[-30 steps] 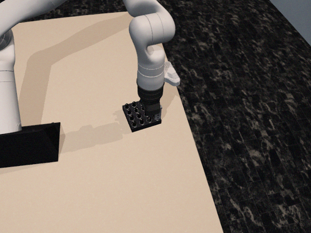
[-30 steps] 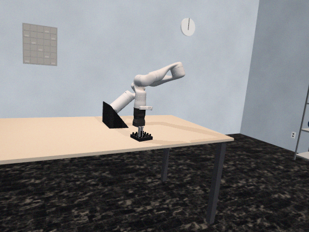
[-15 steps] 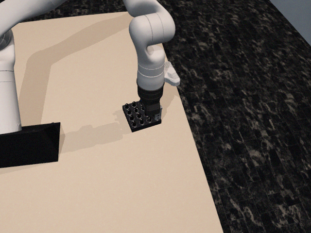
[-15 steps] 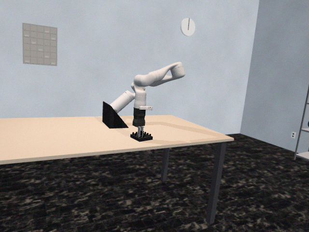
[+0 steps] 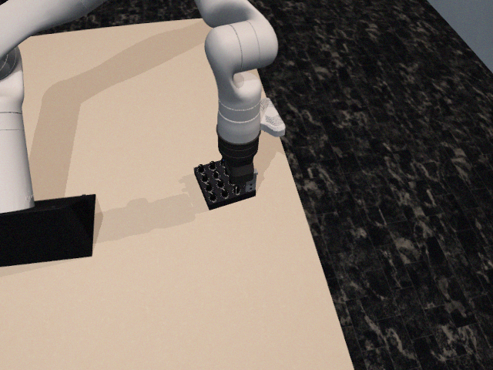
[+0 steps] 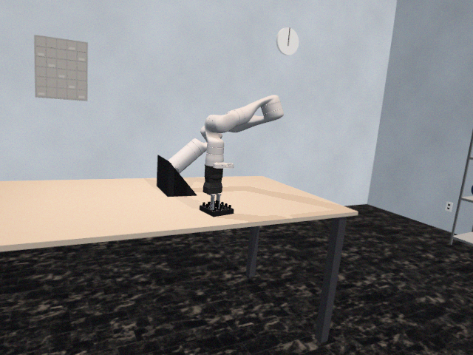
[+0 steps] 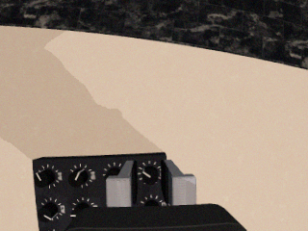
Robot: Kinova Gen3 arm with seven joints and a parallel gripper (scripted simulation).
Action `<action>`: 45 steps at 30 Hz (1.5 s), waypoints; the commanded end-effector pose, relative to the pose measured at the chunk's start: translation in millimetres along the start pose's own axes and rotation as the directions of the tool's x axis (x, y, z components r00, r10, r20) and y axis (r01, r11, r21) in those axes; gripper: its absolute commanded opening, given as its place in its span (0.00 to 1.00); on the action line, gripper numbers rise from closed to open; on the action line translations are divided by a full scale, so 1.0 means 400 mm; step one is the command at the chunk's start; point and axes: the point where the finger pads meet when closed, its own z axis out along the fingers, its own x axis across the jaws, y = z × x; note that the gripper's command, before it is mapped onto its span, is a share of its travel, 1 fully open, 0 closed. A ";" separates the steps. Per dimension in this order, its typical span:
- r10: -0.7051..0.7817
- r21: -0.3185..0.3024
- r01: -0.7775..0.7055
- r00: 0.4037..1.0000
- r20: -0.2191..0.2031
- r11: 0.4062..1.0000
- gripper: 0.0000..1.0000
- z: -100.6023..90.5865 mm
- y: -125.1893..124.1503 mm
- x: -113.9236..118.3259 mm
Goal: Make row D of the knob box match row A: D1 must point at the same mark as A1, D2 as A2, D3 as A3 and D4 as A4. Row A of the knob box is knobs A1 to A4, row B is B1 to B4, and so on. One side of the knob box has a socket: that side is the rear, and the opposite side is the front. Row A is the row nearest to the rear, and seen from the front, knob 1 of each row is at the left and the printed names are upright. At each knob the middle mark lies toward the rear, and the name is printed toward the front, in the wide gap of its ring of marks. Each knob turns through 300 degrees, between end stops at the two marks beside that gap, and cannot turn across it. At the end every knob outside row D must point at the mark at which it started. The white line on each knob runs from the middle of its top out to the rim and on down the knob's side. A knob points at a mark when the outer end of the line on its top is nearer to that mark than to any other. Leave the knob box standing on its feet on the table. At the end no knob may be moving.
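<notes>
A white jointed robot arm (image 6: 236,118) rises from a black wedge-shaped base (image 6: 171,179) on the long beige wooden surface (image 6: 95,208) and bends down over a small black square knob box (image 6: 216,208). Its dark-bodied pincer (image 6: 214,200) hangs upright just above the box, pale fingers (image 6: 211,200) reaching among the knobs and parted a little. The box stands flat near the front edge. On the pale blue wall hang a round white clock (image 6: 287,41) and a beige gridded panel (image 6: 60,67).
</notes>
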 end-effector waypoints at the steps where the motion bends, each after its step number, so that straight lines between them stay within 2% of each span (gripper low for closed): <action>1: 0.012 0.006 -0.012 1.000 -0.001 1.000 0.46 0.002 -0.005 -0.001; 11: 0.010 0.006 -0.010 1.000 -0.001 1.000 0.46 -0.004 -0.006 0.000; 22: 0.006 0.007 -0.006 1.000 -0.002 1.000 0.46 -0.074 -0.010 0.000; 28: 0.007 0.006 -0.007 1.000 -0.002 1.000 0.46 -0.090 -0.009 0.000; 45: 0.009 0.006 -0.009 1.000 -0.001 1.000 0.46 -0.093 -0.007 -0.001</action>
